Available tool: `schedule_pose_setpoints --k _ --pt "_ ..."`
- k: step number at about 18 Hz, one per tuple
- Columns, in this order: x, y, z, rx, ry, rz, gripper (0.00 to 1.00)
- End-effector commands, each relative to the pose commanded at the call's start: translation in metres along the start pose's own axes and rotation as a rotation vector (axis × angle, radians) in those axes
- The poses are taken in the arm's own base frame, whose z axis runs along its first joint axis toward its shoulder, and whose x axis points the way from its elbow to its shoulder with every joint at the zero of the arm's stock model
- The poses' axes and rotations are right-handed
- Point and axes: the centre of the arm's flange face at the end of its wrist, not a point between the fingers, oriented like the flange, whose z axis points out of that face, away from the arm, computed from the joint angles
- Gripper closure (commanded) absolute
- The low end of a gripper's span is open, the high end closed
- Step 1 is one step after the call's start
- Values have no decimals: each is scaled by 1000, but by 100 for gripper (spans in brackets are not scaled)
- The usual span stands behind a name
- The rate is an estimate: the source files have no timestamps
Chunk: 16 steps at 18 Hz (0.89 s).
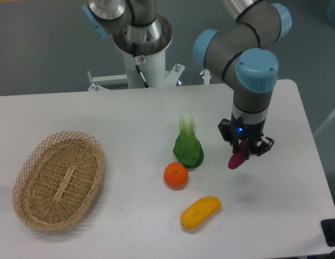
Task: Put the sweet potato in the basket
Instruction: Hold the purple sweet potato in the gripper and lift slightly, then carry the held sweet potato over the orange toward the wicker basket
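The gripper [244,150] hangs above the right-hand part of the white table [129,113], pointing straight down from the arm's grey wrist with its blue caps. Its two fingers are closed around the sweet potato [238,157], which they hold by its upper end. The tuber is magenta-purple, tilted, with its lower tapered tip pointing down and to the left, below the fingertips. That tip is raised well clear of the table surface. The basket [27,178] sits at the left side of the table, well apart from the gripper; it is oval, tan, woven, with an open lattice rim, and nothing is visible inside it. Between basket and gripper lie three other items. A green leafy vegetable [188,148] with a pale stalk end lies to the left of the gripper, near it but apart. A round orange [176,175] sits just beside the lower left edge of the vegetable; contact between the two cannot be confirmed. A yellow-orange oblong fruit [200,211] lies nearer the front edge of the table, to the right of and below the orange, separate from it. The arm's base column [141,59] stands behind the far edge of the table, at centre. A thin blue light shows on the wrist housing just above the fingers.
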Motion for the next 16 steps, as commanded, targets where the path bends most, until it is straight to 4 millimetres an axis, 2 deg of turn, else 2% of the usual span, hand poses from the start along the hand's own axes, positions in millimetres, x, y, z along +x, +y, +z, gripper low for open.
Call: schedule_pose_setpoints --k 10,16 --pt "5 -8 0 6 4 -5 88" --pt "24 -40 -4 25 6 -4 89"
